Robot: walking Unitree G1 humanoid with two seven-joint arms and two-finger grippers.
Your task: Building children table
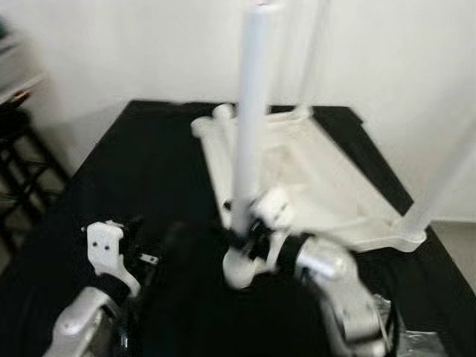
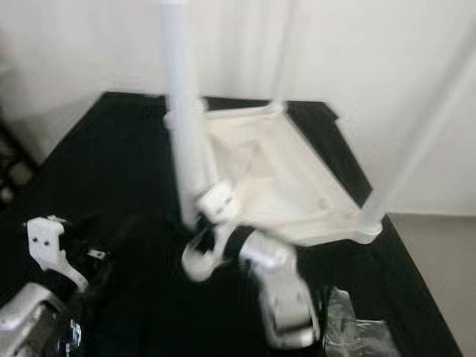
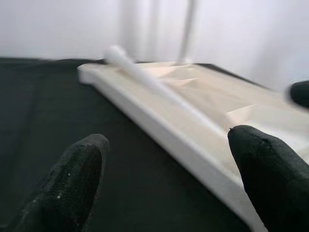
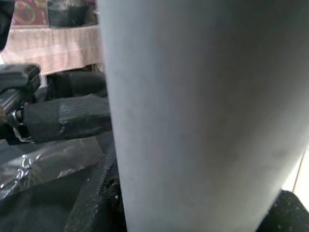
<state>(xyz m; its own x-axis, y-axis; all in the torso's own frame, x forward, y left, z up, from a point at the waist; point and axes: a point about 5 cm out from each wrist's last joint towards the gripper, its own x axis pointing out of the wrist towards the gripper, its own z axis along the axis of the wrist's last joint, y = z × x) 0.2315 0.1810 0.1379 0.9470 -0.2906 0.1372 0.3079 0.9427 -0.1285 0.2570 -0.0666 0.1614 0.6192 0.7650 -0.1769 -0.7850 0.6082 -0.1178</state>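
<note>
Left eye view has the white tabletop (image 1: 312, 186) lying upside down on the black mat (image 1: 149, 171), its underside facing up. At its near left corner a white leg (image 1: 251, 119) stands upright, and my right gripper (image 1: 256, 230) is closed around the leg low down, just above the corner socket. In my right wrist view the leg's pale tube sits pressed close against my black fingers (image 4: 96, 203). Blurred legs also rise at the far corner and at the right corner, so I judge at least three legs are up; the far left corner looks bare, though blur makes that unsure. Whether the held leg is fully seated I cannot tell. My left gripper (image 3: 169, 174) hovers wide apart and empty over the mat, just left of the tabletop's near edge. Crumpled plastic wrap (image 2: 353, 323) lies at the near right
</note>
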